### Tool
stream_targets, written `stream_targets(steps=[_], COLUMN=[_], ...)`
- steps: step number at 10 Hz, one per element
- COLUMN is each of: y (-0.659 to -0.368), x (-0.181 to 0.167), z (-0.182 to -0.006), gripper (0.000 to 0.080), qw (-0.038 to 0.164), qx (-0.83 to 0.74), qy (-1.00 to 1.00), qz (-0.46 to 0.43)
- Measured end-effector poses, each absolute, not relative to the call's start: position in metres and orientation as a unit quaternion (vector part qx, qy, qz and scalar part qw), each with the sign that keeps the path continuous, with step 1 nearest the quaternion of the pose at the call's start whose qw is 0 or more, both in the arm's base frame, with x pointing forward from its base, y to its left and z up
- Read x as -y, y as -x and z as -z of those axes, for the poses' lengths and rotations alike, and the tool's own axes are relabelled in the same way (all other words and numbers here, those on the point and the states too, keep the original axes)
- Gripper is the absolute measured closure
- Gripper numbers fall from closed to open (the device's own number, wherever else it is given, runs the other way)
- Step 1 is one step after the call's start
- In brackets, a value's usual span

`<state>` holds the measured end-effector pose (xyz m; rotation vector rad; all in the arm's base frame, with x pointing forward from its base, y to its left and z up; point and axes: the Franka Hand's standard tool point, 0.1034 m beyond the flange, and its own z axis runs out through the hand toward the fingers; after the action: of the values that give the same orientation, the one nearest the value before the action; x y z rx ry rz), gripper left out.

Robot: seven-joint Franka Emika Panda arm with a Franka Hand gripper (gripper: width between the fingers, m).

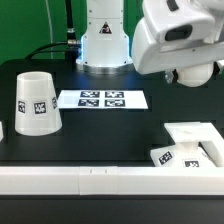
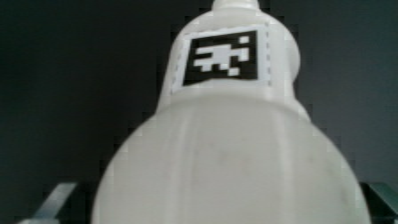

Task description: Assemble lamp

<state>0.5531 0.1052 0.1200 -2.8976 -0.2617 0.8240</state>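
The white bulb (image 2: 214, 140) fills the wrist view, its square tag (image 2: 222, 55) towards its narrow end. My gripper (image 2: 214, 215) is shut on its wide part, with one finger (image 2: 50, 202) showing on either side. In the exterior view my gripper (image 1: 192, 76) hangs high at the right, above the table, and the bulb's wide end shows below the hand. The flat square base (image 1: 192, 140) lies below it at the right, with a tag on its side. The tapered shade (image 1: 35, 101) stands at the left, apart from both.
The marker board (image 1: 101, 99) lies flat in the middle of the black table. A long white rail (image 1: 80, 181) runs along the front edge. The robot's white pedestal (image 1: 103, 40) stands at the back.
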Motion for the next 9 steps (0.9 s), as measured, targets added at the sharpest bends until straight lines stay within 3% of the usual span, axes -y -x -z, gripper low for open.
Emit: stream_targets(steps=[3,7,9], y=[-0.588,-0.600,-0.605], x=[-0.098,-0.094,-0.088], z=[-0.150,-0.150,-0.165], gripper=[0.0222,0.0222,0.0222], qw=[0.061,0.052,0.047], qx=[0.090,0.085,0.092], qy=[0.977,0.994,0.994], qz=[-0.182,-0.036,0.022])
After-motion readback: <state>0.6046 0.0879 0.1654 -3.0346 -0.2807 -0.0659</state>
